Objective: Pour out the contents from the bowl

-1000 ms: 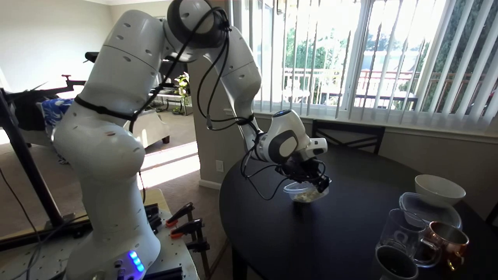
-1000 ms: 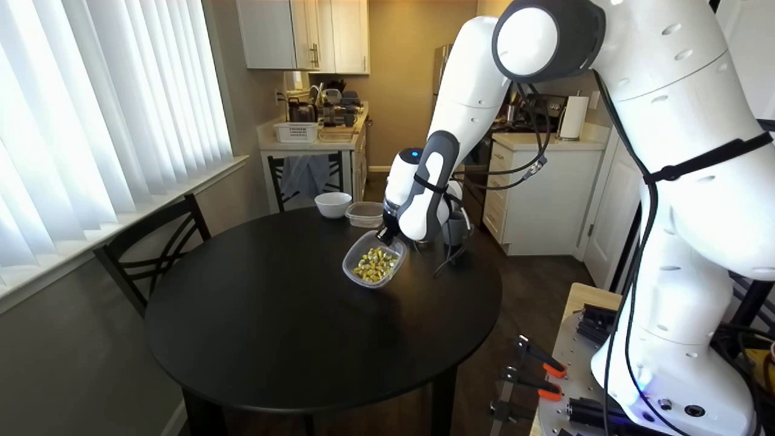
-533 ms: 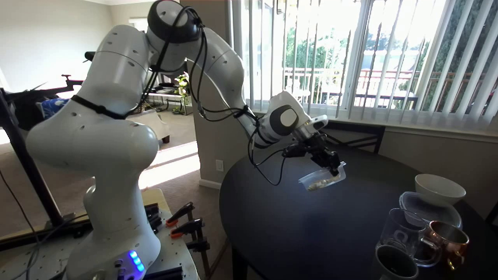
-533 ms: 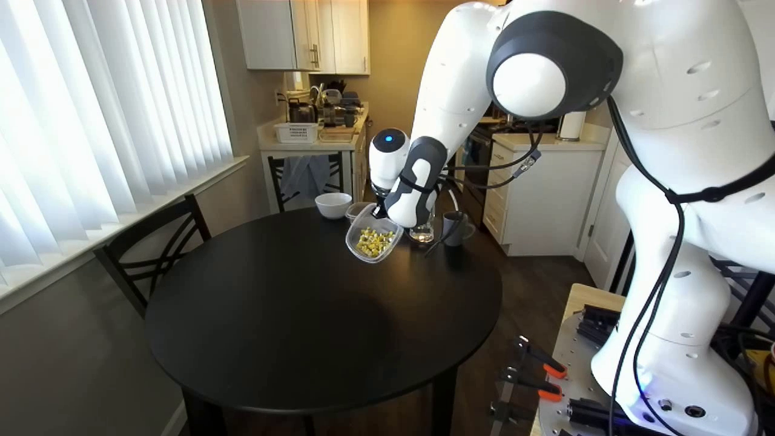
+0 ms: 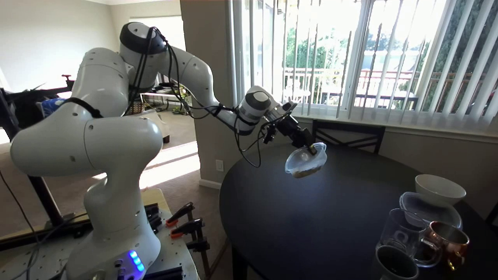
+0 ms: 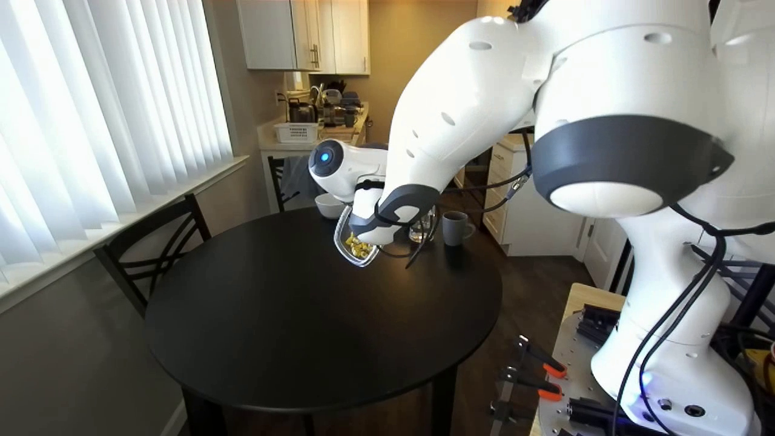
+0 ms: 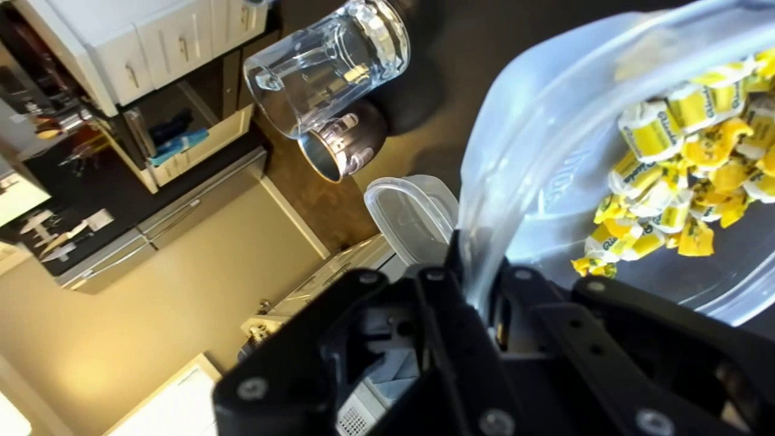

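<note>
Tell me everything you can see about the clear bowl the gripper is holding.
The bowl is clear and looks like thin plastic, with rounded corners, a lipped rim and, in the wrist view, faint lettering. It is tilted, its gripped side seemingly higher, and held above the table. The gripper pinches it at the rim, one finger on each side of the wall. Yellow-and-white wrapped sweets lie heaped inside, toward the lower side.
</note>
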### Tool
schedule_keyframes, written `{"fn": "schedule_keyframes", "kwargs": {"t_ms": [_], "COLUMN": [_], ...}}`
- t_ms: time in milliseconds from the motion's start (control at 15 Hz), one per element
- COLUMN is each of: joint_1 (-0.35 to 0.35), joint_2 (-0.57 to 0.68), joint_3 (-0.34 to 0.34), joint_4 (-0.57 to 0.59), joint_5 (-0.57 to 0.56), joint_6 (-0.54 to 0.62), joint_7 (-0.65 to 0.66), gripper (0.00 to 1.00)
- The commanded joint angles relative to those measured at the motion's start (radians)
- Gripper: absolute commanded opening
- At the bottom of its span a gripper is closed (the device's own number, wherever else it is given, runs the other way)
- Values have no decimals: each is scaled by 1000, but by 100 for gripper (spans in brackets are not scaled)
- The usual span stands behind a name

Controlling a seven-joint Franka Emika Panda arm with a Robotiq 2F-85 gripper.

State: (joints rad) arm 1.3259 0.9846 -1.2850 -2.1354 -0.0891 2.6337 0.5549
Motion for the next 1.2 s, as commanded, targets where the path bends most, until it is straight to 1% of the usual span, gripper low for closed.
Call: {"fn": "schedule_keyframes", "kwargs": {"t_ms": [0,133,467,667,867,1000,1133], "joint_1": [26,1,-99,-219,-337,-404,-454], "joint_2": [138,187,294,360,414,440,457], "joint_3": [-29,-14,26,92,169,216,255], "joint_4": [63,115,260,391,538,636,722], "joint_5": [-44,-74,-175,-232,-300,-359,-433], "joint_6": [-136,-217,-431,-573,-746,-880,-1017], "joint_7": [68,93,137,161,178,174,156], "gripper": [1,1,1,1,1,1,1]}}
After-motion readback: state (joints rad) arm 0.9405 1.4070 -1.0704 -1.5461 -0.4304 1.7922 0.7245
